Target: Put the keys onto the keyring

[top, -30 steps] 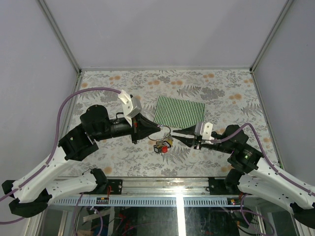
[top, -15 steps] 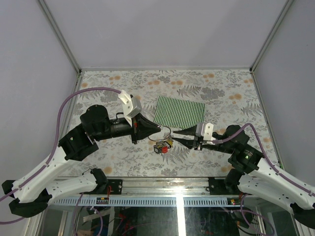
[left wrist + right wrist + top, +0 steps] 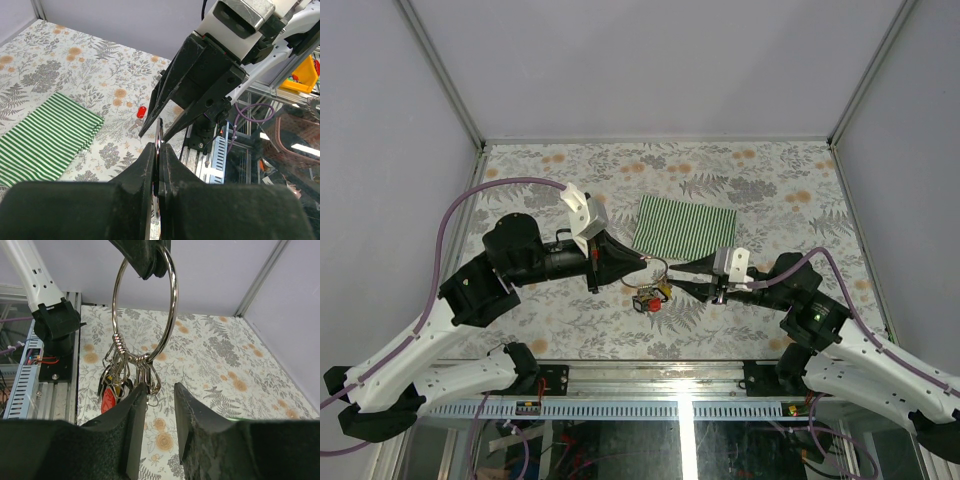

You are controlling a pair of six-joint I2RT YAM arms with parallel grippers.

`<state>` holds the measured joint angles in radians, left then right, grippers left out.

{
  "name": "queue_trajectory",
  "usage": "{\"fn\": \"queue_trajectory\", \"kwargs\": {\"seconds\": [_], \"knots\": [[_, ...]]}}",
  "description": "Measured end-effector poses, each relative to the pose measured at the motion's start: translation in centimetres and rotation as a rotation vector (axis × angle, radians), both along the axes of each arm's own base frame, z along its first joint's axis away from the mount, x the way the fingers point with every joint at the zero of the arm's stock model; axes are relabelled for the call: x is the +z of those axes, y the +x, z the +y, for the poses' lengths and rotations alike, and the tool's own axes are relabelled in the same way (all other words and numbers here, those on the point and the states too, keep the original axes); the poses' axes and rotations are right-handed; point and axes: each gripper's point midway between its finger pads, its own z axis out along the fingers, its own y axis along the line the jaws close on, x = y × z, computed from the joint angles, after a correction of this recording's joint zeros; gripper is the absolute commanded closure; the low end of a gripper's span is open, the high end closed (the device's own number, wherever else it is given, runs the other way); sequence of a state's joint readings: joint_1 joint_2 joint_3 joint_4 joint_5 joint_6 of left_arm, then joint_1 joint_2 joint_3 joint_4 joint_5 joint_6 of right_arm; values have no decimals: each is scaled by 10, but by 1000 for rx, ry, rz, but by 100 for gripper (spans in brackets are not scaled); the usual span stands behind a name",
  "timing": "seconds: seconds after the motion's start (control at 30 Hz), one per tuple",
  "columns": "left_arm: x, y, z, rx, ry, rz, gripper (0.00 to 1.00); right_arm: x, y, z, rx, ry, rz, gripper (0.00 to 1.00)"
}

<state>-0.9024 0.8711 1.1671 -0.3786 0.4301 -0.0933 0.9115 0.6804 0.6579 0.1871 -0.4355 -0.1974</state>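
Note:
The keyring [image 3: 171, 300] is a silver wire ring hanging upright from my left gripper [image 3: 159, 150], which is shut on its top edge. It also shows in the top view [image 3: 656, 268]. A bunch of keys [image 3: 116, 387] with red, yellow and black tags hangs from the ring's bottom [image 3: 650, 297]. My right gripper [image 3: 160, 390] is open, just below the ring, its left finger [image 3: 135, 405] against the small loops of the bunch. Nothing is between its fingers. In the left wrist view a small red-tagged key [image 3: 141, 111] lies on the table beyond the right gripper [image 3: 155, 117].
A green-and-white striped cloth [image 3: 685, 227] lies flat just behind the two grippers, also in the left wrist view [image 3: 40, 142]. The floral table [image 3: 770, 190] is walled by grey panels. The metal rail [image 3: 650, 385] runs along the near edge.
My right gripper has barely moved and has opened slightly, close to the hanging ring and bunch. The left gripper holds the ring in about the same place.

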Motion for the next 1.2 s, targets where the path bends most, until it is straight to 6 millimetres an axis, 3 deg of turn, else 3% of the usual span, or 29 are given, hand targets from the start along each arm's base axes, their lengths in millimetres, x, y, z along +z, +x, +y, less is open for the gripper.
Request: {"fn": "queue_trajectory", "kwargs": {"seconds": [0.53, 0.83, 1.2], "knots": [[1, 0, 0, 1, -3, -1, 100, 6, 8, 1, -33, 27, -11, 70], [-2, 2, -3, 1, 5, 5, 100, 14, 13, -5, -80, 57, -32, 69], [-4, 3, -4, 1, 9, 8, 100, 8, 15, 0, -76, 57, -19, 66]]}}
